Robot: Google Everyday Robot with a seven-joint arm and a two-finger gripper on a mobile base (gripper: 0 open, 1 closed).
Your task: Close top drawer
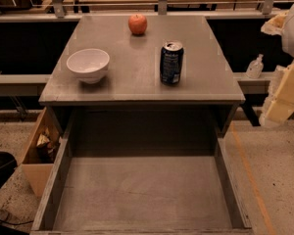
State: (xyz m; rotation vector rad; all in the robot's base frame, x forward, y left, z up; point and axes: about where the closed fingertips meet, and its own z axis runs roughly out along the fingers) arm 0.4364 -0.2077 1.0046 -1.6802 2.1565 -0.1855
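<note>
The top drawer [142, 190] is pulled far out of the grey cabinet towards the camera. Its flat bare floor and plank sides show, and it holds nothing. Its front lies along the bottom edge of the view, and the knob is out of view. My gripper [284, 94], with cream-coloured parts, hangs at the right edge of the view. It is to the right of the cabinet top's front corner, above the floor and apart from the drawer. It holds nothing that I can see.
On the cabinet top [137, 82] stand a white bowl [88, 65], a dark blue can [171, 62] and a red apple [137, 24]. A cardboard box [39, 151] sits on the floor to the left of the drawer. A small clear bottle [255, 66] stands on a ledge at right.
</note>
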